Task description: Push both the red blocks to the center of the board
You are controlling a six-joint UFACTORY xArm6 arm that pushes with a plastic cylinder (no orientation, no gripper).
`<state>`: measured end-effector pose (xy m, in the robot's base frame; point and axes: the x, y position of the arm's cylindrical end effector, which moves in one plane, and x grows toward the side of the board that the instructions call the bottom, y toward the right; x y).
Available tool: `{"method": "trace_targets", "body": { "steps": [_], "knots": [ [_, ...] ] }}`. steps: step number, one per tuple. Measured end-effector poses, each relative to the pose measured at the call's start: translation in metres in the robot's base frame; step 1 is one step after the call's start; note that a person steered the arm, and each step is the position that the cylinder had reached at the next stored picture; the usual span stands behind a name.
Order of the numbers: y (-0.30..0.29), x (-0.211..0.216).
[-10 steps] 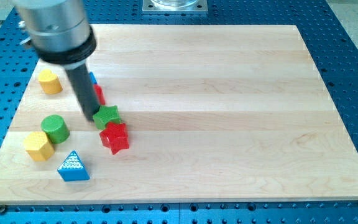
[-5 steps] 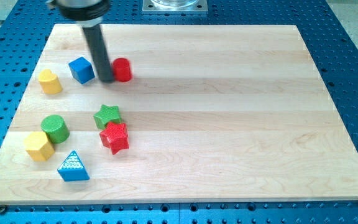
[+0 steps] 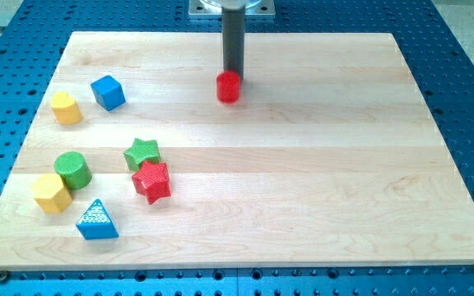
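A small red cylinder (image 3: 229, 87) stands on the board's upper middle. My tip (image 3: 234, 72) is right at its top edge, touching or nearly touching it, with the dark rod rising toward the view's top. A red star (image 3: 152, 181) lies at the lower left, touching the green star (image 3: 141, 152) just above it. The tip is far from the red star.
A blue cube (image 3: 108, 92) and a yellow heart-shaped block sit at the upper left. A green cylinder (image 3: 73, 169), a yellow hexagonal block (image 3: 51, 193) and a blue triangle (image 3: 97, 220) cluster at the lower left. The wooden board (image 3: 319, 164) lies on a blue perforated table.
The red cylinder has moved right, from beside the blue cube to the upper middle. My tip moved right with it, from the cylinder's left side to just behind it.
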<state>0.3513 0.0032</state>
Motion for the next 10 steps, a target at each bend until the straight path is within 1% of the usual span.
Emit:
{"method": "trace_targets", "body": {
  "steps": [1,2,3,4,5,6,7,8,9,10],
  "knots": [
    [0.028,0.029],
    [0.067,0.133],
    [-0.023,0.227],
    [-0.115,0.213],
    [-0.149,0.190],
    [-0.070,0.151],
    [-0.033,0.163],
    [-0.012,0.176],
    [0.003,0.124],
    [-0.007,0.123]
  ]
}}
